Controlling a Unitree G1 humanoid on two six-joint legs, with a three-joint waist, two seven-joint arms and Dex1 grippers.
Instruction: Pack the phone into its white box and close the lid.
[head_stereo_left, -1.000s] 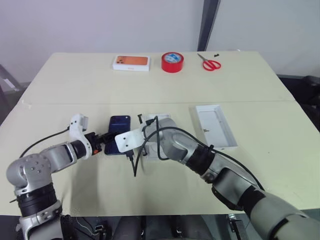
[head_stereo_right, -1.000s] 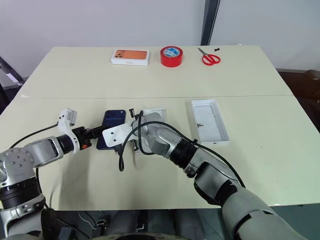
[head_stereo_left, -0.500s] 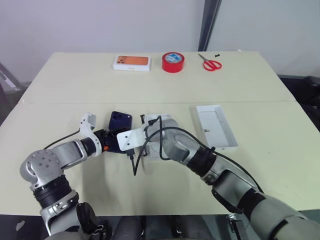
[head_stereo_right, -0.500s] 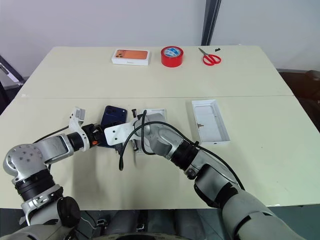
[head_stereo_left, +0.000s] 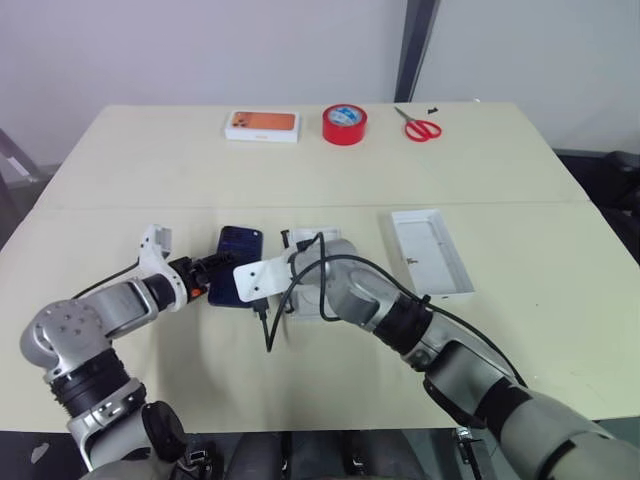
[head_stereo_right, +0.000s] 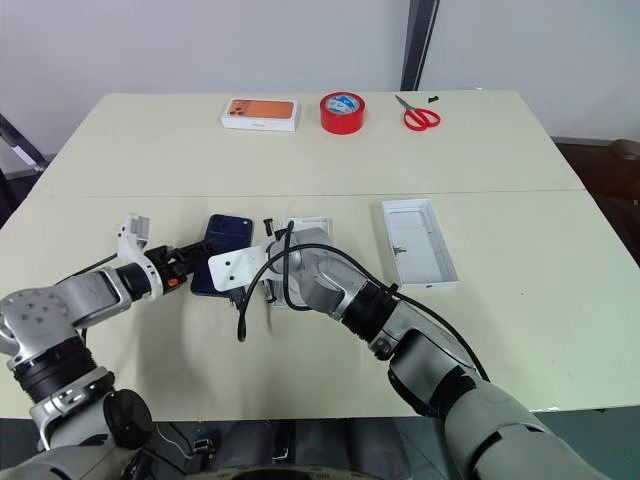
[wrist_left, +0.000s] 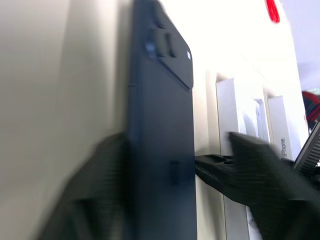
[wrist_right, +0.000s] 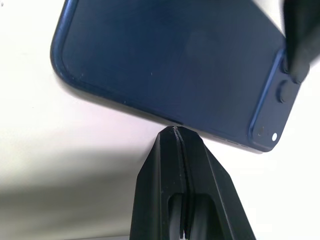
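Note:
The dark navy phone (head_stereo_left: 237, 277) lies on the beige table, camera cluster at its far end. My left gripper (head_stereo_left: 207, 272) reaches in from the left; its two black fingers (wrist_left: 260, 170) stand at the phone's long left edge, one of them still off the phone's back, so it is open. My right gripper (wrist_right: 176, 137) is shut with nothing in it, its tip pressed against the phone's long right edge. The white box (head_stereo_left: 318, 236) sits just behind my right wrist, mostly hidden by it. The lid (head_stereo_left: 432, 252) lies inner face up farther right.
At the table's far side lie a white carton printed with an orange phone (head_stereo_left: 264, 125), a red tape roll (head_stereo_left: 345, 123) and red-handled scissors (head_stereo_left: 423, 128). A seam crosses the table behind the phone. A black cable loops under my right wrist.
My left gripper has pushed in along the phone's left side and its fingers have drawn closer together at the phone's long left edge. The phone shifted slightly. My right gripper kept still.

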